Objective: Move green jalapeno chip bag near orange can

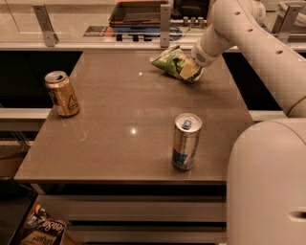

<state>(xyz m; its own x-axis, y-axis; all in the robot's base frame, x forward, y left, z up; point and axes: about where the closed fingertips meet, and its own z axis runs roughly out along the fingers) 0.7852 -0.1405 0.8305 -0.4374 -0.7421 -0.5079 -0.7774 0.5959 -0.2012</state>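
Here, at the far right of the table (119, 158), the gripper (191, 72) has its jaws closed on the right end of the bag (171, 61), whose long axis points left, toward the orange can (62, 94) well apart at the left edge.

It looks like an office break area, or a lab's copy of one. A plain brown table (119, 110) carries an orange can (62, 93), a silver can (186, 141) and a chip bag (172, 62). Behind it runs a counter with metal posts (44, 24) and a dark tray (138, 12). The gripper (190, 72) is at the bag, far right.
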